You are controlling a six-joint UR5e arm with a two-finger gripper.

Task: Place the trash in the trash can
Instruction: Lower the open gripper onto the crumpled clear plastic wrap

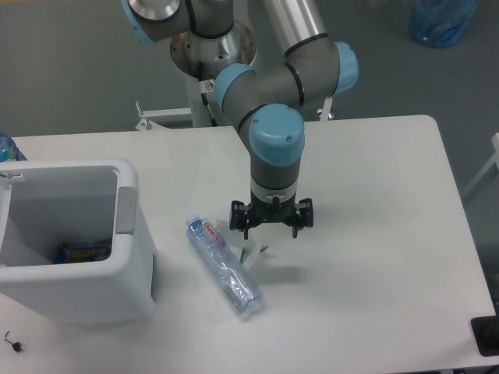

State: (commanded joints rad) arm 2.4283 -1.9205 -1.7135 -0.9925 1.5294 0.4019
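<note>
The crushed clear plastic bottle (224, 267) with a red-lettered white label lies flat on the white table, slanting from upper left to lower right. The small crumpled white wrapper (251, 251) with green bits lies right beside the bottle's middle, on its right. My gripper (270, 232) points straight down, just above and to the right of the wrapper, with its jaws spread and nothing between them. The trash can (129, 234), a large white bin with a grey tab on its right wall, stands at the left, close to the bottle's cap end.
A yellow-and-blue packet (82, 252) lies inside the bin. A blue bottle top (5, 146) shows at the left edge. A black block (486, 336) sits at the table's front right corner. A blue bag (443, 19) lies on the floor beyond.
</note>
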